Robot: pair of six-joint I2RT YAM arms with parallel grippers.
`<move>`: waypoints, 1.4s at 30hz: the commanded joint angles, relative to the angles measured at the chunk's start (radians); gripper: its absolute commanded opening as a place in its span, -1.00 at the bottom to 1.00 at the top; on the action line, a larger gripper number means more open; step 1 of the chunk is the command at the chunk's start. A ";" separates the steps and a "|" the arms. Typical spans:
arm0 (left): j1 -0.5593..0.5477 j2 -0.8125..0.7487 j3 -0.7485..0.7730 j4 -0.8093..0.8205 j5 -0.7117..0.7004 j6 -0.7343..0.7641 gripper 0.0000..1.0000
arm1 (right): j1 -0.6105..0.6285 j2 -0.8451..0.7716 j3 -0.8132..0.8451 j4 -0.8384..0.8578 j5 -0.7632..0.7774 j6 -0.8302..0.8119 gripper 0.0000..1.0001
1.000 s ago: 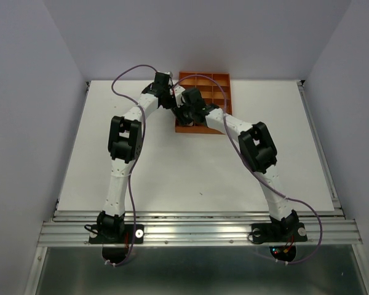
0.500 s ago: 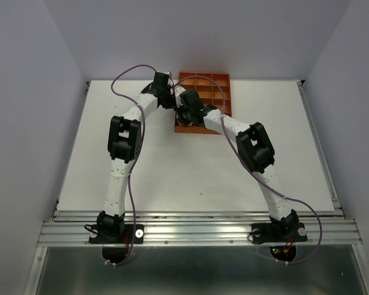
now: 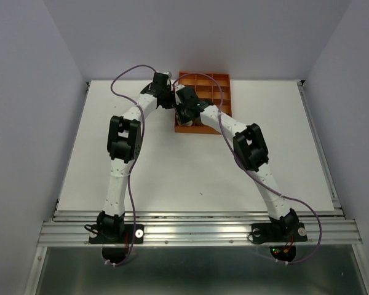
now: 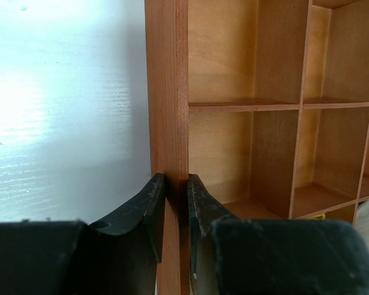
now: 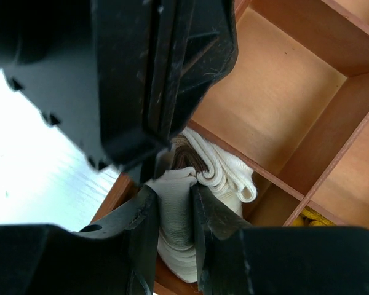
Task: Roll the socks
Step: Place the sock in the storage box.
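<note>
While left jaws pinch the tray wall (image 4: 167, 92) | right jaws clamp the cream sock (image 5: 174, 215).

- Colour-blocked sock (image 5: 218, 169): lower folds hidden behind the fingers of the right tool (image 5: 174, 203).
- Mustard sock (image 5: 313, 216): a sliver right of the tool; remainder hidden.
- Tray (image 3: 218, 80): overhead, cells beneath the tool masked by the right arm (image 3: 224, 123).

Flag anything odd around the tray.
Left pincer is clamped on the tray outer wall, not on a sock, likely steadying it. Right pincer pinches the white sock bundle in an edge compartment. Nothing looks spilled or damaged.
</note>
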 commanded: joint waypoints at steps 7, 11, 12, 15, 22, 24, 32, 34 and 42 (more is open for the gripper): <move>0.007 0.001 -0.053 0.017 0.039 -0.029 -1.00 | -0.008 0.246 -0.001 -0.355 0.032 0.066 -0.99; 0.007 -0.001 -0.054 0.019 0.042 -0.031 -1.00 | -0.008 0.165 -0.093 -0.265 0.012 0.049 -0.56; 0.007 0.002 -0.056 0.019 0.041 -0.032 -1.00 | -0.008 0.138 -0.118 -0.239 0.011 0.039 -0.50; 0.007 0.005 -0.053 0.020 0.047 -0.040 -1.00 | -0.008 0.039 -0.176 -0.153 -0.015 0.008 -0.23; 0.007 0.001 -0.048 0.023 0.044 -0.048 -1.00 | -0.008 -0.087 -0.193 -0.067 -0.064 -0.040 0.28; 0.007 -0.001 -0.045 0.020 0.042 -0.048 -1.00 | -0.008 -0.111 -0.196 -0.048 -0.064 -0.044 0.29; 0.008 0.004 -0.040 0.019 0.047 -0.048 -1.00 | -0.008 -0.194 -0.225 0.012 -0.115 -0.043 0.43; 0.008 0.002 -0.040 0.020 0.047 -0.046 -1.00 | -0.008 -0.214 -0.236 0.026 -0.113 -0.044 0.45; 0.007 0.002 -0.037 0.015 0.044 -0.045 -1.00 | -0.008 -0.289 -0.265 0.075 -0.112 -0.041 0.48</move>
